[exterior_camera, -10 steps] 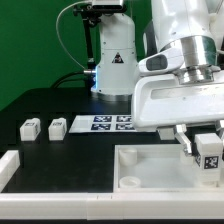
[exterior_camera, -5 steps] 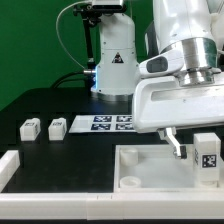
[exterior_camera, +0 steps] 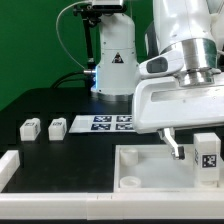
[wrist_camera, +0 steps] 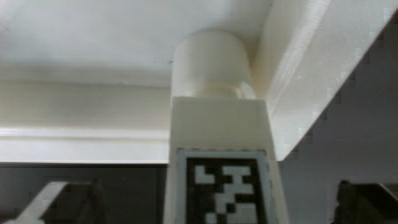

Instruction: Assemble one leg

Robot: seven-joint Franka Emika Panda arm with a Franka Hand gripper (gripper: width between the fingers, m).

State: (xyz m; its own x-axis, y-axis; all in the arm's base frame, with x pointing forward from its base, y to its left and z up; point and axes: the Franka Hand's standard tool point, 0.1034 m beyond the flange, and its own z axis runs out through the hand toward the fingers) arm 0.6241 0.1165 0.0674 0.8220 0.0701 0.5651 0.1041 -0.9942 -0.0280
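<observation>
One leg, a white block with a black-and-white tag, stands at the near corner of the large white rimmed tray piece, on the exterior view's right. My gripper hangs over it with the jaws spread. One finger stands clear of the leg's side. In the wrist view the leg runs between the two dark fingers with a gap on each side. Its rounded end sits against the tray's inner corner. Two more legs lie on the black table at the left.
The marker board lies behind the tray. Another white block sits at the exterior view's left edge. A short round peg rises in the tray's near left corner. The robot base stands at the back.
The visible finger has moved away from the leg toward the exterior view's left, so the jaws opened. The leg sits at the same height. Nothing differs over the last half second.
</observation>
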